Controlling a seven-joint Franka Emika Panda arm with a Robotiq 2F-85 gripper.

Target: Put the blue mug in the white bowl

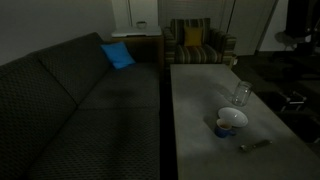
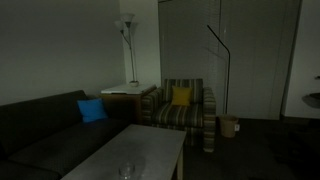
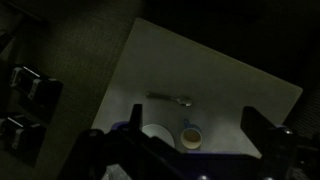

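Looking down through my wrist view, I see my claw (image 3: 175, 150) spread as wide as it goes, nothing between its fingers (image 3: 92, 148), hanging high over the table (image 3: 220, 85). Below it sit the white bowl (image 3: 157, 133), partly hidden behind my own frame, the blue mug (image 3: 120, 128) just beside it, a glass (image 3: 190, 136) seen from above, and a spoon (image 3: 170, 98) lying apart from them. That view is dark, but it shows a narrow strip of tabletop between mug and bowl. In an exterior view the blue mug (image 1: 221, 127) shows as a short, bright-blue cup standing on the tabletop by the near left side of the white bowl (image 1: 233, 119), not inside it. The taller clear glass stands just beyond the bowl on the far right, and the spoon lies nearer, toward the table's near right corner. In an exterior view from lower down only the glass (image 2: 127, 170) shows at the bottom edge, but that view alone gives me the floor lamp (image 2: 126, 30) and a basket (image 2: 229, 125) beside the striped armchair (image 2: 185, 108). The table's left edge runs close along the sofa (image 1: 70, 100), which carries a blue pillow (image 1: 117, 55), with only a narrow gap between them. The far edge stops short of the armchair and its yellow cushion (image 1: 192, 37). The things cluster in the near right part of the grey top, so its left half and far stretch are open surface.
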